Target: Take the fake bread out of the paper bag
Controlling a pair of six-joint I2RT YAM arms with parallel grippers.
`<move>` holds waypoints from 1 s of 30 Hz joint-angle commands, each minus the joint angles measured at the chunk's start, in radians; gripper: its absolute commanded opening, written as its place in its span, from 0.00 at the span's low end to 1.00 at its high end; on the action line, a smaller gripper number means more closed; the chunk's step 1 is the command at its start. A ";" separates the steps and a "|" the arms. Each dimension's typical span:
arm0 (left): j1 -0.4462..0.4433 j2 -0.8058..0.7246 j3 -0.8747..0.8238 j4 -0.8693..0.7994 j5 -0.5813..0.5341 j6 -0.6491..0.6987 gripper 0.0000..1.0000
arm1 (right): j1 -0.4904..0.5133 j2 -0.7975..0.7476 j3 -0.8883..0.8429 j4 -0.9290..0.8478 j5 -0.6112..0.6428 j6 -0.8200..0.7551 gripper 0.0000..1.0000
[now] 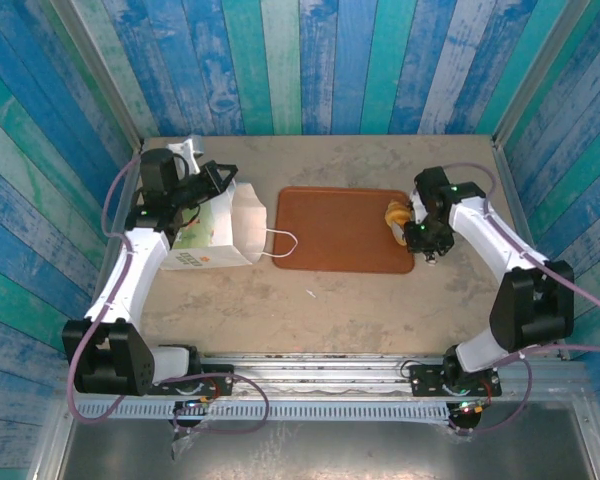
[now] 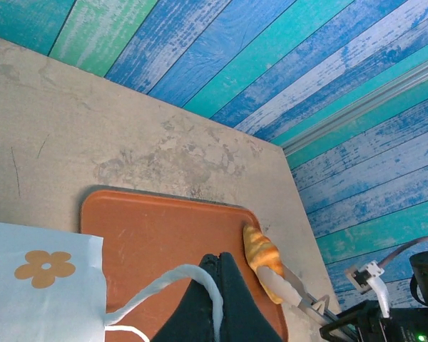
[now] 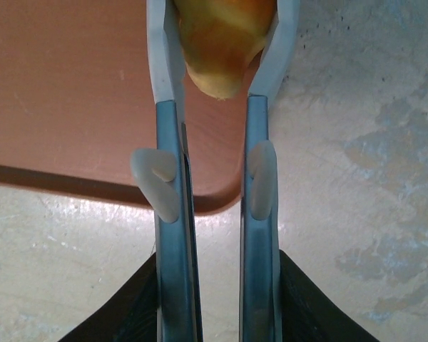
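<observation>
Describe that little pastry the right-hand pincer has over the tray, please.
It is a small golden-yellow toy pastry, croissant-shaped, smooth and plastic-looking. The right pincer is shut on it, with a pale finger pressed against each side. It is over the right edge of the reddish-brown tray. Whether it rests on the tray or hangs just above it cannot be told.

My top camera looks down on the whole table (image 1: 380,300) from high at 6 o'clock, the left wrist faces 2 o'clock low across the tray (image 2: 150,242), and the right wrist stares down close, both catching the fake bread (image 2: 262,253) at the tray's 3 o'clock edge.
</observation>
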State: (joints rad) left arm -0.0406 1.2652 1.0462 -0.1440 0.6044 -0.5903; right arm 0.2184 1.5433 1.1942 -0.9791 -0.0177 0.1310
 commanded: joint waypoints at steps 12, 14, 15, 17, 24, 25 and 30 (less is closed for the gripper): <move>0.004 0.002 0.014 -0.005 0.016 0.040 0.00 | -0.017 0.170 0.157 0.040 0.048 -0.047 0.36; 0.004 0.000 0.011 -0.004 0.014 0.042 0.00 | -0.018 0.190 0.173 0.043 0.037 -0.065 0.36; 0.004 0.001 0.011 -0.004 0.014 0.042 0.00 | -0.017 0.200 0.187 0.033 0.037 -0.075 0.36; 0.004 0.003 0.015 -0.007 0.015 0.044 0.00 | -0.017 0.217 0.200 0.031 0.048 -0.094 0.36; 0.004 -0.001 0.012 -0.009 0.012 0.044 0.00 | -0.017 0.217 0.227 -0.001 0.030 -0.091 0.37; 0.004 -0.002 0.013 -0.009 0.011 0.045 0.00 | -0.017 0.208 0.224 -0.001 0.029 -0.082 0.38; 0.003 0.002 0.021 -0.011 0.012 0.046 0.00 | -0.017 0.184 0.209 -0.016 0.030 -0.063 0.39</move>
State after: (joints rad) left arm -0.0402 1.2652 1.0462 -0.1547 0.6048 -0.5678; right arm 0.2070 1.7695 1.3952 -0.9691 0.0185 0.0547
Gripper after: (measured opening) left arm 0.040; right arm 0.393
